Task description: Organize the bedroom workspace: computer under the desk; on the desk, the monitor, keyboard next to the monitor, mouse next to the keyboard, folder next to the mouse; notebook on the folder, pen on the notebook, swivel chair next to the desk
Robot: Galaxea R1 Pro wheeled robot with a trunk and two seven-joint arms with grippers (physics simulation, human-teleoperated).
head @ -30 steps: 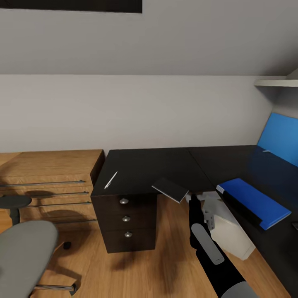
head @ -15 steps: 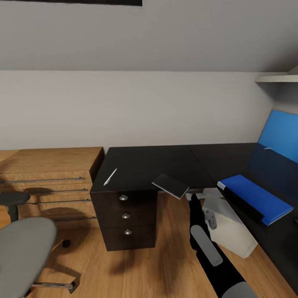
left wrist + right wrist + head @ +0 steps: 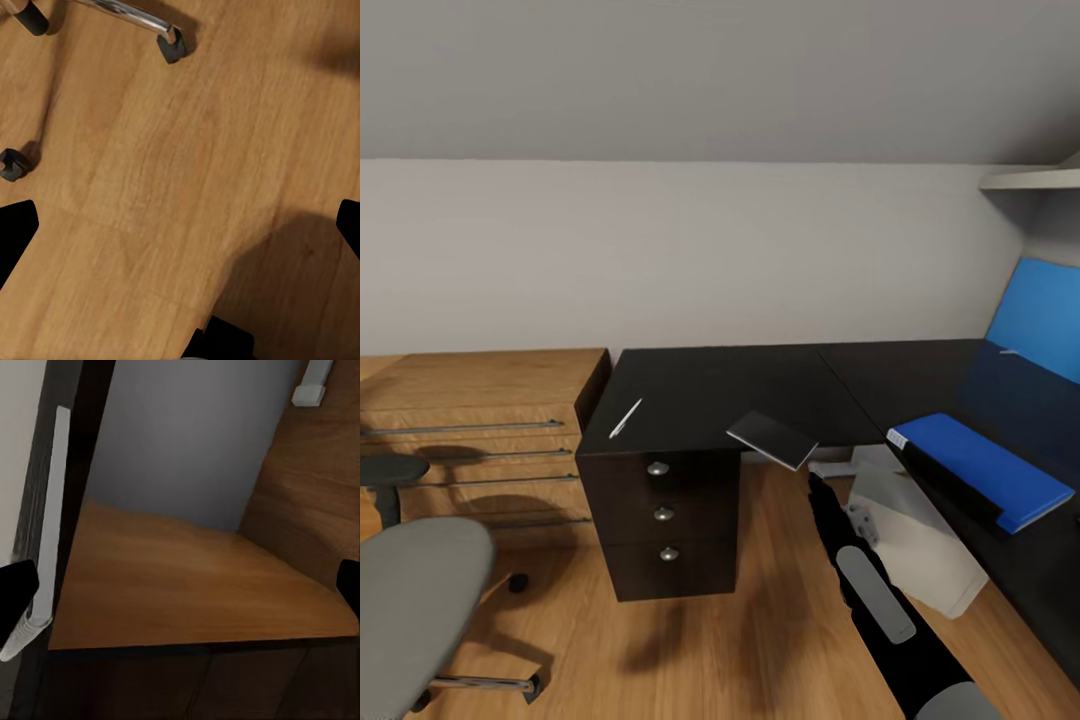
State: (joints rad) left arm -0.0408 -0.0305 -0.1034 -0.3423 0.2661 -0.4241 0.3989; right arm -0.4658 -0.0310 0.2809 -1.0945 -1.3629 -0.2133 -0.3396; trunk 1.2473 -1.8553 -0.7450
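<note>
Glossy black, the L-shaped desk [image 3: 760, 385] fills the middle of the head view, with its black three-drawer unit [image 3: 660, 525] at its left end. A thin white stick pen [image 3: 626, 418] lies on the top near the left edge. A thin black rectangular notebook [image 3: 772, 439] sits at the front edge of the top, partly overhanging it. The flat bright-blue folder [image 3: 985, 470] lies on the desk's right wing. Under that wing stands the light-grey box-shaped computer tower [image 3: 915, 535] on the wooden floor [image 3: 760, 640]. At lower left is the grey seat of the swivel chair [image 3: 415, 600], apart from the desk, in front of a light wooden drawer chest [image 3: 480, 420]. The right arm [image 3: 875, 600] reaches forward just below the notebook; its fingertips cannot be made out here.

Left wrist view: the left gripper [image 3: 180, 225] shows black fingertips far apart at both edges, holding nothing, above bare floor with chair casters [image 3: 171, 45].

Right wrist view: the right gripper [image 3: 180, 585] likewise stands wide open and empty, facing the floor beneath the desk beside a white leg [image 3: 46, 525].
</note>
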